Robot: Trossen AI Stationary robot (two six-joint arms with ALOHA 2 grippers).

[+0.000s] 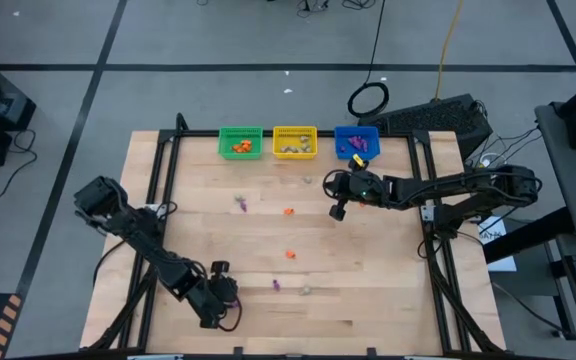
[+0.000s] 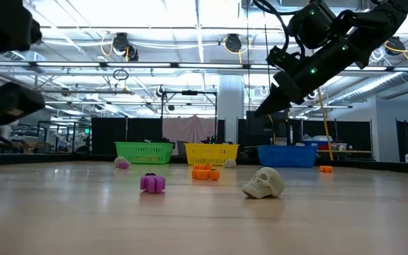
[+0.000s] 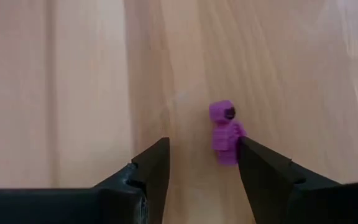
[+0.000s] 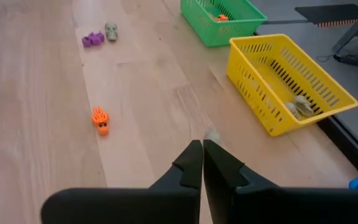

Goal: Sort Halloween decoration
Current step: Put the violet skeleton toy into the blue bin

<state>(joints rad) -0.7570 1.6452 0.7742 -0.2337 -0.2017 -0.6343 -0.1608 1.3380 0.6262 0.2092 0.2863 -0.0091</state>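
Only my left wrist view showed the purple figure [image 3: 226, 133] between my left end effector's [image 3: 204, 163] released fingers, touching one finger [image 3: 263, 171], lying on the bench [image 1: 368, 290] with its long axis pointing away from me. My right end effector [image 4: 202, 163] hung clenched and empty near the yellow basket [image 4: 272, 118]

My high camera looks down at a slant on the whole table [image 1: 218, 250]. My low one sits at tabletop level, facing the three baskets [image 2: 211, 152], which both share. Each wrist camera looks close past its own fingers onto the wood.
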